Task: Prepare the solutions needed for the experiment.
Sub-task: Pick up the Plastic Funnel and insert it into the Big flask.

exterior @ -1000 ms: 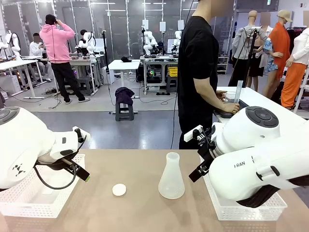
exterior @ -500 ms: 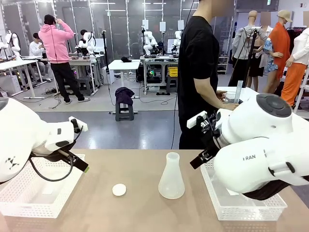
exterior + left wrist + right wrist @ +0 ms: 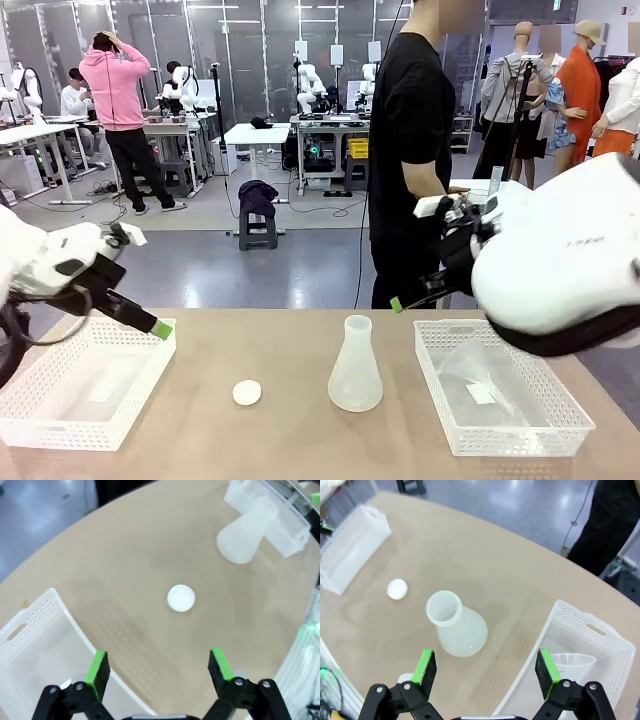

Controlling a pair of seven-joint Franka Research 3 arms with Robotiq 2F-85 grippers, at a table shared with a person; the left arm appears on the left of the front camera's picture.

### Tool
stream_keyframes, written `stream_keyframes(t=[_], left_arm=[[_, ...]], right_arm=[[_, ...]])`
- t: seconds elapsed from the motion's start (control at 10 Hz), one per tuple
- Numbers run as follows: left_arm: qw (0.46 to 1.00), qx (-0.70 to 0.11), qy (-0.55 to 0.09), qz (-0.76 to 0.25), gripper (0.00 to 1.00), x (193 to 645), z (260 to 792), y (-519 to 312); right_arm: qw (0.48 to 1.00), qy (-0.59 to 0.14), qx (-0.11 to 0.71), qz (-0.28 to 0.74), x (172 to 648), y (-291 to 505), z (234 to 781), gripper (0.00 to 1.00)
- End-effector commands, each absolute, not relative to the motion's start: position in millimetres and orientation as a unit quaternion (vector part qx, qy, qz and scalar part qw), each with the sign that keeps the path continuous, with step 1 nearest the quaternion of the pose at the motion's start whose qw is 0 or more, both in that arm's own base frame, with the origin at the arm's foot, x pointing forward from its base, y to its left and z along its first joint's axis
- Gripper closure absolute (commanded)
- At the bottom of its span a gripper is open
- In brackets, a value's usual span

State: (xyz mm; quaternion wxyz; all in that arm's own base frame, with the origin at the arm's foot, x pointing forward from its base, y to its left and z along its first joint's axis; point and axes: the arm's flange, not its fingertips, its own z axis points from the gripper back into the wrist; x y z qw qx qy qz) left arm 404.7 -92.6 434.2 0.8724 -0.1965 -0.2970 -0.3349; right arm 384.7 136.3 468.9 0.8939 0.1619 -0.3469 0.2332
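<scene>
the left gripper (image 3: 158, 662) and the right gripper (image 3: 486, 666) are held spread wide, empty, above the table (image 3: 300, 440). the flask (image 3: 355, 375) is stood upright near its middle (contents cannot be told), a white cap (image 3: 247, 392) near it.

A small white round cap (image 3: 247, 392) lies flat on the tan table (image 3: 300, 445), between two white perforated baskets and nearer the left basket (image 3: 60, 432) than the right basket (image 3: 510, 438) — it touches neither. Past the table's far edge a person in a black T-shirt (image 3: 410, 130) stands turned sideways. Farther back, a person in a pink hoodie (image 3: 118, 90) has both arms raised to the head, and a dark cloth (image 3: 258, 197) is draped over a low stool (image 3: 258, 235).
</scene>
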Motion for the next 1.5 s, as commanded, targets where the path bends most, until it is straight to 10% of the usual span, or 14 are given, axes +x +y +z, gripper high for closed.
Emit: stream_keyframes(t=[0.0, 0.8, 1.4], left_arm=[[0.855, -0.261, -0.286, -0.345, 0.0, 430.1, 433.7, -74.2], [0.859, -0.258, -0.296, -0.328, 0.0, 416.1, 444.1, -71.2], [0.765, -0.562, -0.19, -0.251, 0.0, 464.3, 416.8, -45.9]], right_arm=[[0.89, -0.332, 0.222, 0.221, 402.9, 115.3, 471.0, 0.0], [0.895, -0.331, 0.219, 0.203, 394.4, 119.8, 482.4, 0.0], [0.833, -0.269, 0.472, 0.106, 433.9, 87.7, 457.3, 0.0]])
